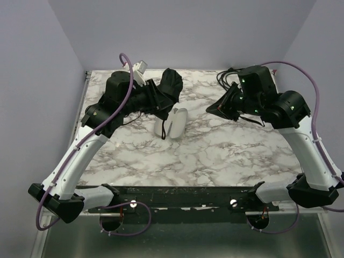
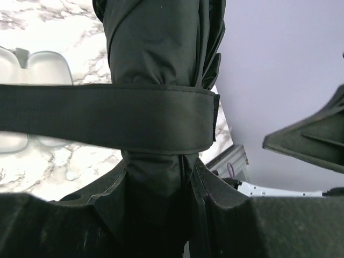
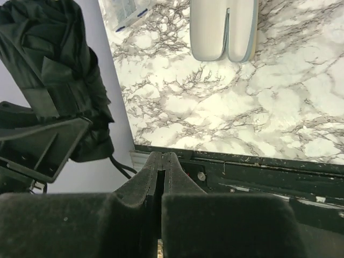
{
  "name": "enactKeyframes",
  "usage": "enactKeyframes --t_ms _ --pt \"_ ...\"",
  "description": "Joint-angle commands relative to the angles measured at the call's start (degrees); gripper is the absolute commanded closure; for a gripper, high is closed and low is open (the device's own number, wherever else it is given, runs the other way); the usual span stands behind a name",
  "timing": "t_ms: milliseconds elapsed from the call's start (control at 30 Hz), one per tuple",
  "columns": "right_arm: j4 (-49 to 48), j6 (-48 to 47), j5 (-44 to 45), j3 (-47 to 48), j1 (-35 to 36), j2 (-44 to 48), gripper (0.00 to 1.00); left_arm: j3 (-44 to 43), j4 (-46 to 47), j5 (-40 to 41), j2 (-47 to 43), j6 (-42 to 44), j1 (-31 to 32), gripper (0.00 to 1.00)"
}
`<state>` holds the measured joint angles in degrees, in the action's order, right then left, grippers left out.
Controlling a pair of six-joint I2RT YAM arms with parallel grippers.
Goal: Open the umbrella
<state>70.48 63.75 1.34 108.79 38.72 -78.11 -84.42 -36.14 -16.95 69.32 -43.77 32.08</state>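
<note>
The umbrella (image 2: 156, 48), still folded and bound by its black strap (image 2: 107, 115), sits in the upper centre of the top view. The left gripper (image 2: 158, 183) is clenched around its lower end. In the left wrist view its long axis runs from bottom centre straight up, and the far end is cut off by the top edge. The handle is buried between the fingers (image 2: 215, 199). The right gripper (image 3: 163, 174) is pressed closed on nothing, well apart at the right. A pale open case (image 1: 172, 122) lies on the counter (image 1: 215, 156) just below the umbrella. Bare marble spreads across the lower half of the top view. Walls close in at the left, back and right.
</note>
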Motion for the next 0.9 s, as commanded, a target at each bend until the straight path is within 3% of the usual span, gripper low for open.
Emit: enactKeyframes --t_ms 0,100,133,200,233,300,467,867 --pt "3.87 -0.54 3.93 -0.34 -0.06 2.38 0.99 -3.28 1.07 1.83 -0.89 0.64 -1.38 1.0" --pt "0.78 -2.32 2.1 -0.89 -0.05 3.53 0.98 -4.33 0.87 1.37 -0.46 1.67 -1.5 1.0" --pt "-1.33 -2.94 0.8 -1.36 -0.05 4.08 0.84 -4.26 1.12 0.95 -0.42 1.69 -1.49 1.0" --pt "-5.54 -3.85 -0.96 -2.53 -0.07 5.46 0.39 -3.93 2.13 -0.05 -0.51 1.67 -1.5 1.0" --pt "-7.47 -4.03 -3.31 -3.15 -0.05 6.11 0.25 -3.71 2.64 -0.48 -0.58 1.47 -1.49 1.0" --pt "-11.95 -4.06 -4.85 -4.59 -0.05 7.55 0.13 -3.19 3.47 -1.47 -0.76 1.16 -1.49 1.0" --pt "-19.11 -4.44 -6.38 -4.72 -0.06 8.38 0.02 -2.26 6.06 -5.66 -1.18 0.83 -1.49 1.0" --pt "-22.55 -4.27 -12.69 6.51 -0.05 -5.84 0.08 -0.38 8.61 -10.39 -2.44 -0.45 -1.49 1.0"
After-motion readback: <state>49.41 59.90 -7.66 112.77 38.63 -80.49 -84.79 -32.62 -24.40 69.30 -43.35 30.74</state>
